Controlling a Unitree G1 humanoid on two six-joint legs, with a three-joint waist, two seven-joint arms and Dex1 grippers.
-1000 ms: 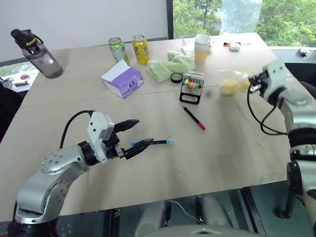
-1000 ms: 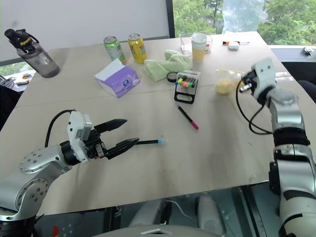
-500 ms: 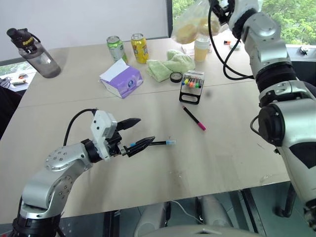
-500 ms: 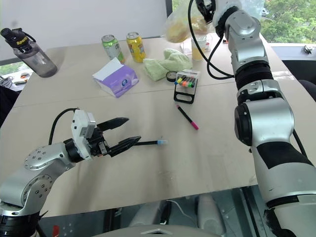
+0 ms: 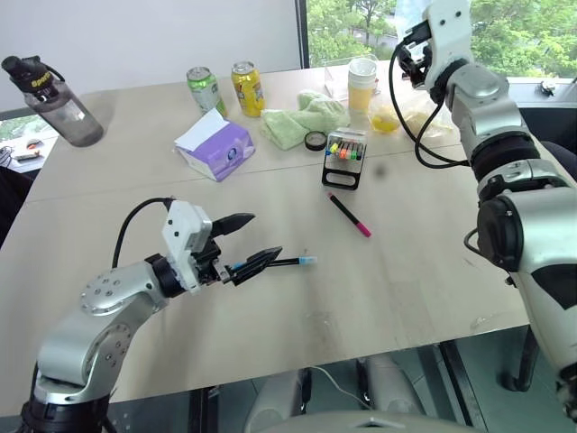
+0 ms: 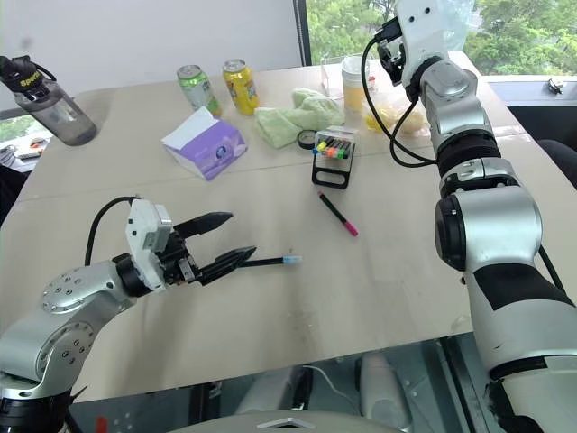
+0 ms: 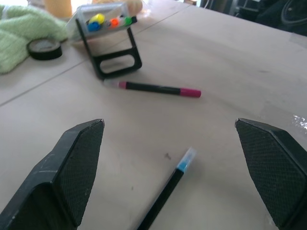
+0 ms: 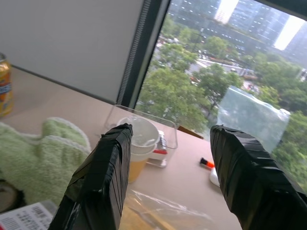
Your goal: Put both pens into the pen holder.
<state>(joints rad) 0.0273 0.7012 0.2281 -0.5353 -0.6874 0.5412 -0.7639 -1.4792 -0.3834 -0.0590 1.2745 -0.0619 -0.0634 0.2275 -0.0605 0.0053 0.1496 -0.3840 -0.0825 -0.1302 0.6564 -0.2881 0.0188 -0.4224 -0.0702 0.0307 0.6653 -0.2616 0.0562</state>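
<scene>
Wooden table (image 5: 270, 307), left hand (image 5: 250, 242) low and level, right hand (image 8: 168, 177) raised, fingers apart.

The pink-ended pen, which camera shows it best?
The left wrist view: the pink-ended pen lies whole and close on the table, near the pen holder. Both eye views show it small in front of the holder.
</scene>
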